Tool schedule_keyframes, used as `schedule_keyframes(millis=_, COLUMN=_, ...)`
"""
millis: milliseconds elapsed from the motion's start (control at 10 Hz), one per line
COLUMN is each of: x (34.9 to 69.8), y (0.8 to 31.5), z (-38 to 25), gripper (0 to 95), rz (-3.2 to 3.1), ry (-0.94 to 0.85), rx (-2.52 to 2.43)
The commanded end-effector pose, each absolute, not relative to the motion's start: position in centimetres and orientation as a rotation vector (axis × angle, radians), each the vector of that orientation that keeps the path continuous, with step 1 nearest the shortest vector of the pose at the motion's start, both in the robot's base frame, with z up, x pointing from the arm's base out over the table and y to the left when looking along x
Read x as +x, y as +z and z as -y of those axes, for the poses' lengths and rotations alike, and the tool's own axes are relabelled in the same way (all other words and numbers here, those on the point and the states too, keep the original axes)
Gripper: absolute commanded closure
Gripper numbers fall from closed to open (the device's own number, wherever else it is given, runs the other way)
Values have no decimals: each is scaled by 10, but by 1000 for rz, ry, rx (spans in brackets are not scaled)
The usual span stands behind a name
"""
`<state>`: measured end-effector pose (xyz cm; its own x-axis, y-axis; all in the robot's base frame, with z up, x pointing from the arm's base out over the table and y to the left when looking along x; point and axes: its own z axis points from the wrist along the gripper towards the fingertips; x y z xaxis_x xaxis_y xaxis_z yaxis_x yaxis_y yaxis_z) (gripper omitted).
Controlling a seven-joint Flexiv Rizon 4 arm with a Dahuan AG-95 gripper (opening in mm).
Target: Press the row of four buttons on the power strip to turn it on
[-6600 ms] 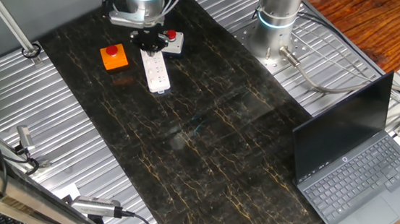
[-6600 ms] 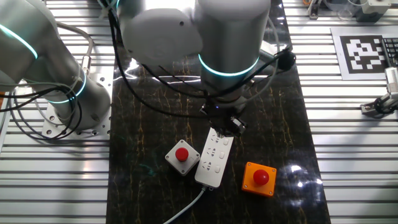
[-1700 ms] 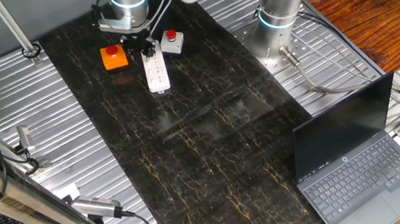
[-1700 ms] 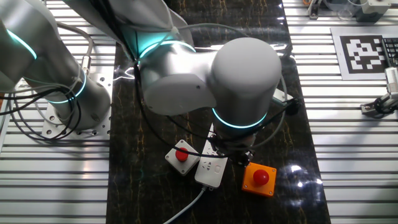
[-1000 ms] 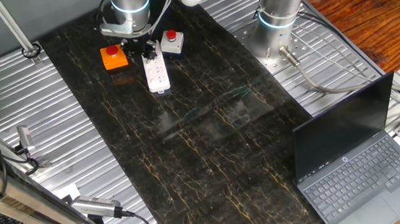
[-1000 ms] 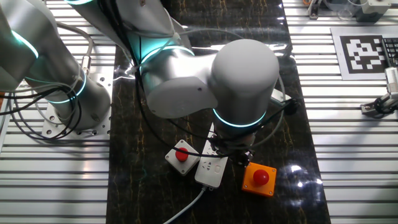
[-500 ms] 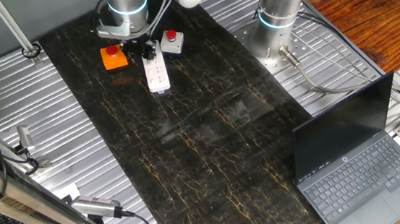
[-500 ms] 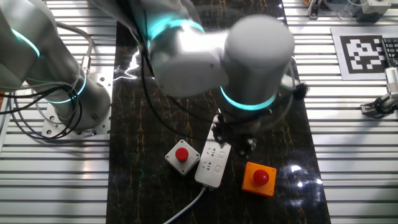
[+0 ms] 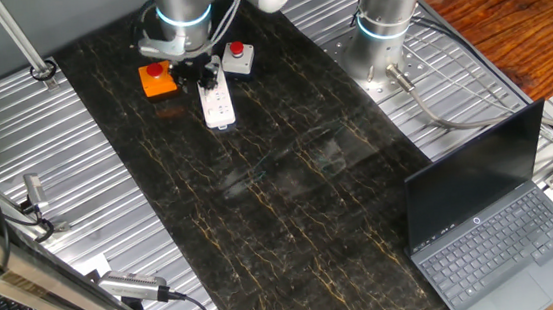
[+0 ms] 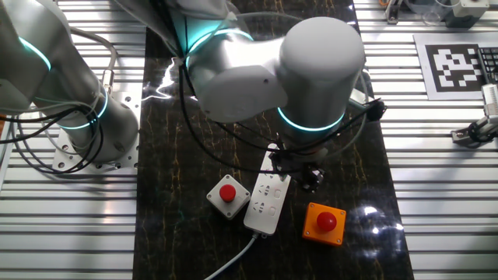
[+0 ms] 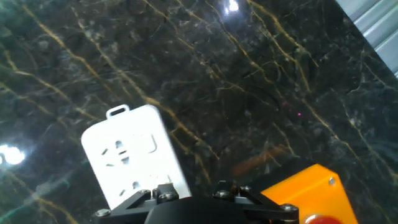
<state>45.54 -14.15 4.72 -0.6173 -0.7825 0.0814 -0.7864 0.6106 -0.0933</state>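
Note:
The white power strip (image 9: 217, 104) lies on the dark marble table between an orange box and a grey box, its cable end toward the table's edge (image 10: 267, 204). My gripper (image 9: 198, 72) hangs over the strip's far end, on the side toward the orange box (image 10: 291, 166). In the hand view that end of the power strip (image 11: 133, 156) shows, with its hanging loop and sockets, and the gripper's black base (image 11: 193, 205) and the orange box show at the bottom edge. The fingertips show in both fixed views. The buttons can be made out.
An orange box with a red button (image 10: 324, 222) sits right beside the strip, and a grey box with a red button (image 10: 228, 194) on its other side. An open laptop (image 9: 504, 225) stands at the table's edge. A second arm's base (image 9: 379, 36) is close by.
Over the last second the hand came down toward the strip and shifted sideways, toward the orange box. Strip and both boxes stayed where they were.

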Motion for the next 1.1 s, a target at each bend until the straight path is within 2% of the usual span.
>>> schedule_keyframes(millis=100, x=454, y=46, z=141, gripper=570, rz=2793, ry=202, rx=1351)
schedule_keyframes(millis=1000, x=458, y=23, z=139, gripper=570, rz=2801, ry=237, rx=1353)
schedule_keyframes(millis=1100, x=458, y=24, z=138, gripper=570, rz=2804, ry=196, rx=1335)
